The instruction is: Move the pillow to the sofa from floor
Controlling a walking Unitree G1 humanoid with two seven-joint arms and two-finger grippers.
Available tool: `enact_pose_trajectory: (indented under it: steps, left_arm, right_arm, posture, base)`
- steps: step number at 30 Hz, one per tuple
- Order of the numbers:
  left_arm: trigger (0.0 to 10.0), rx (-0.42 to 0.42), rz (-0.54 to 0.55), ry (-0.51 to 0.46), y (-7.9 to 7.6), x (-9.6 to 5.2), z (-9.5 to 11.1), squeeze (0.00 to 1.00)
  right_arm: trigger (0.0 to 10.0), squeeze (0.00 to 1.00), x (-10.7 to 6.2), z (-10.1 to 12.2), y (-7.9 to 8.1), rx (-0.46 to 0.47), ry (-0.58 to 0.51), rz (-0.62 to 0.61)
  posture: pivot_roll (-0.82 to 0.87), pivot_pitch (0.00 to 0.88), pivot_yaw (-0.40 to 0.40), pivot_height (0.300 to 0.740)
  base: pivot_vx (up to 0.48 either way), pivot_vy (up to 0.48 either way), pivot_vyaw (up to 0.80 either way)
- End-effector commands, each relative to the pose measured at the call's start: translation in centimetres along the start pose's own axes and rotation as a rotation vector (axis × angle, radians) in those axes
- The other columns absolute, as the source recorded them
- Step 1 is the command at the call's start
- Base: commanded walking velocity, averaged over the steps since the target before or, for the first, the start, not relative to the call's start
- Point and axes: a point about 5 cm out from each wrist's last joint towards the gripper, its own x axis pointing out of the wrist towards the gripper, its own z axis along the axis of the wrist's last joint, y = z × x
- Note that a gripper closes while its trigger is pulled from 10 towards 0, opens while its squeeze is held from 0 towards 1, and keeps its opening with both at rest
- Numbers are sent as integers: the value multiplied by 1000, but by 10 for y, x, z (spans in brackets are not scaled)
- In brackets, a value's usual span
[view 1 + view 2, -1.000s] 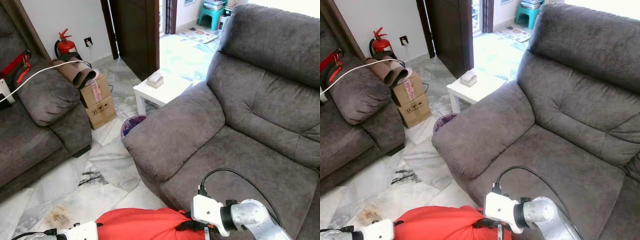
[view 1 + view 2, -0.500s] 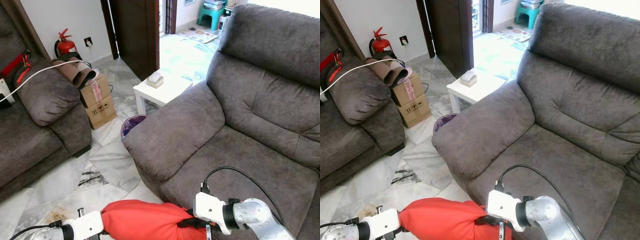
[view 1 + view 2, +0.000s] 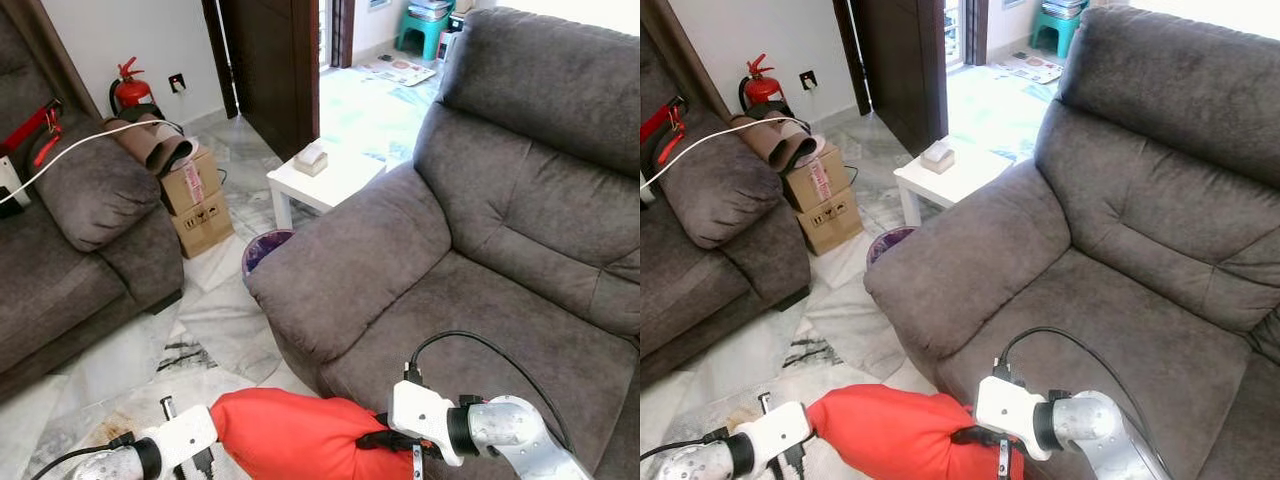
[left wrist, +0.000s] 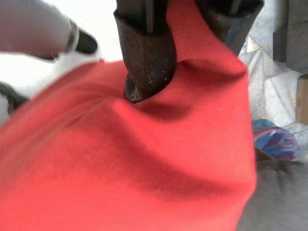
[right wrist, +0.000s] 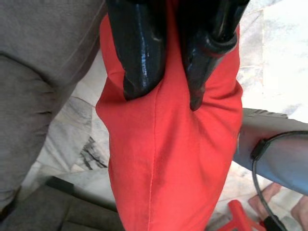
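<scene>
Red pillow point(image 3: 290, 440) is hanging off the floor point(image 3: 150, 370), held between both arms just in front of the sofa point(image 3: 480, 300), near its front edge. Left gripper point(image 4: 185, 53) is pinching one end, fingers point(image 4: 147, 53) digging into the fabric. Right gripper point(image 5: 166, 62) is clamping the other end, fingers narrow with cloth bunched between them. Step in hand, as I'm reading it: carry phase, lift done, placement not yet done. Next move is calling for both arms going up and forward together over the seat cushion point(image 3: 500, 340), then lowering and letting go. Watching that the pillow is clearing the armrest point(image 3: 350, 260).
</scene>
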Motion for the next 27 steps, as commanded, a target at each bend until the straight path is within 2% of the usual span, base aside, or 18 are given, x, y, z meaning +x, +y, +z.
enact_pose_trajectory:
  steps: [1,4,6,7,8,11,12,14,15,17,18,19,21,23,26,27]
  left_arm:
    - [0,-36,73,-43,7,3,8,0]
    - [0,-78,127,-62,13,6,13,0]
    - [0,-121,202,-103,22,10,25,0]
    - [0,-196,284,-143,30,13,35,0]
    - [0,-231,319,-159,33,14,40,0]
    - [0,-255,425,-234,46,19,64,0]
    - [0,-298,490,-276,51,21,76,0]
    - [0,-316,509,-289,52,21,79,0]
    - [0,-327,530,-320,50,24,89,0]
    - [0,-348,545,-339,47,25,94,0]
    - [9882,-378,568,-348,44,25,97,0]
    - [10000,-390,574,-348,40,25,98,0]
    - [10000,-396,571,-338,34,24,98,0]
    - [10000,-414,571,-328,30,24,96,0]
    - [10000,-453,604,-336,33,20,98,0]
    - [10000,-431,604,-322,34,20,99,0]
  right_arm:
    - [10000,0,-2,19,-4,-55,-105,-36]
    - [10000,0,-2,17,-7,-49,-98,-83]
    - [10000,0,-2,15,-10,-8,-144,-170]
    - [10000,0,-2,7,-14,70,-161,-252]
    - [10000,0,-2,3,-16,107,-161,-282]
    - [10000,0,-2,-19,-23,252,-144,-477]
    - [10000,0,-1,-28,-22,334,-151,-563]
    - [10000,0,-1,-30,-22,359,-156,-585]
    - [10000,0,0,-33,-17,428,-201,-631]
    - [10000,0,-1,-33,-14,471,-236,-673]
    - [10000,0,-2,-30,-14,514,-286,-726]
    - [10000,0,-3,-26,-14,553,-340,-759]
    - [10000,0,-2,-22,-13,570,-382,-783]
    - [10000,0,-1,-21,-12,579,-401,-799]
    - [10000,0,2,-22,-15,588,-388,-848]
    - [10000,0,2,-19,-18,592,-402,-862]
  posture:
    - [59,158,32,740]
    - [61,159,31,740]
    - [60,160,28,740]
    - [58,161,28,740]
    - [57,161,27,740]
    - [57,161,26,740]
    - [58,162,25,740]
    - [58,162,25,740]
    - [59,161,26,740]
    - [57,162,27,740]
    - [47,162,29,740]
    - [43,162,29,740]
    - [42,162,30,740]
    - [42,161,28,740]
    - [47,159,24,740]
    - [50,158,23,740]
  base:
    - [0,0,0]
    - [0,0,0]
    - [0,0,0]
    - [0,0,0]
    - [0,0,0]
    - [0,0,0]
    - [0,0,0]
    - [0,0,0]
    - [0,0,0]
    - [0,0,0]
    - [0,0,0]
    - [0,0,0]
    - [0,0,0]
    - [0,0,0]
    - [0,0,0]
    - [0,0,0]
